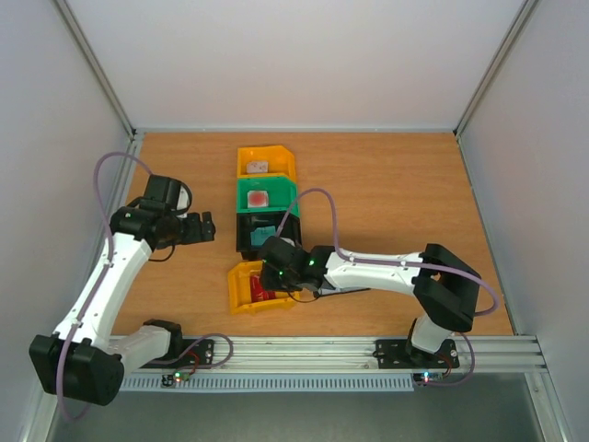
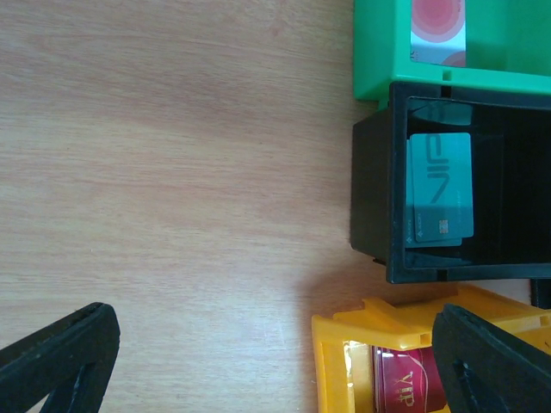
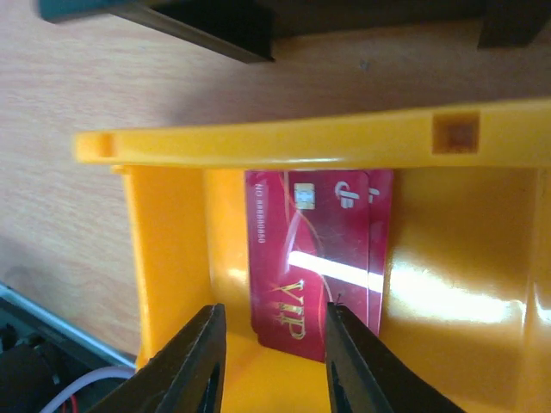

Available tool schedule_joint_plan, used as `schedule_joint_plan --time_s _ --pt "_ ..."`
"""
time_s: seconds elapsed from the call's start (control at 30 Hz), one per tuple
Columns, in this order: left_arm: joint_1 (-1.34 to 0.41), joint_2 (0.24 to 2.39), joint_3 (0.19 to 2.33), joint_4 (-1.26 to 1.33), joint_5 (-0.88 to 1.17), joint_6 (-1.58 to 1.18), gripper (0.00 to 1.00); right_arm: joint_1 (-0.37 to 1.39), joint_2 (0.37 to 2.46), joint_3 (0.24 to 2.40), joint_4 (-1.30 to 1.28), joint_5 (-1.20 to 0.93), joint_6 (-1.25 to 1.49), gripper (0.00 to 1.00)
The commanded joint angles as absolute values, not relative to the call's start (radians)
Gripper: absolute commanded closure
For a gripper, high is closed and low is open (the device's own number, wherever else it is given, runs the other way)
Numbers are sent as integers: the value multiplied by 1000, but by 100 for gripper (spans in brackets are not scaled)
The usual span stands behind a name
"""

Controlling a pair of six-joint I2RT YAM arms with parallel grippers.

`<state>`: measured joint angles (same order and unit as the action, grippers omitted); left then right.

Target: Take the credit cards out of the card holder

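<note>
A red credit card [image 3: 314, 258] lies flat in the near yellow bin [image 3: 284, 142]. The right gripper [image 3: 271, 335] is poised just above it, fingers parted and empty. The left gripper [image 2: 275, 361] hangs over the table [image 2: 172, 172], also spread. The card holder is partly hidden under the right arm. This looks like a drop-off, and the next move is likely a straight lift clear of the bin walls.

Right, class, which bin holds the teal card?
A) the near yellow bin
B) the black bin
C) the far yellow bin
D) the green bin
B: the left wrist view shows the teal card lying inside the black bin.
</note>
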<state>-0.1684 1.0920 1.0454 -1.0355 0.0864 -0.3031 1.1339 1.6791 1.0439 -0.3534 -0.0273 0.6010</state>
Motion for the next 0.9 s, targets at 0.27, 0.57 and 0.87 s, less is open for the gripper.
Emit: schedule_joint_plan --time_s 0.27,0.57,0.87 --pt "-162 1123 1117 -1000 134 -271 1 1136 1611 1348 -678 33 415 58" --pt "-163 1149 1179 -968 269 -221 1 852 1413 1409 -996 -51 342 61" --pt "-416 1244 1358 -931 442 -227 1 508 1365 1151 -1230 -145 203 51"
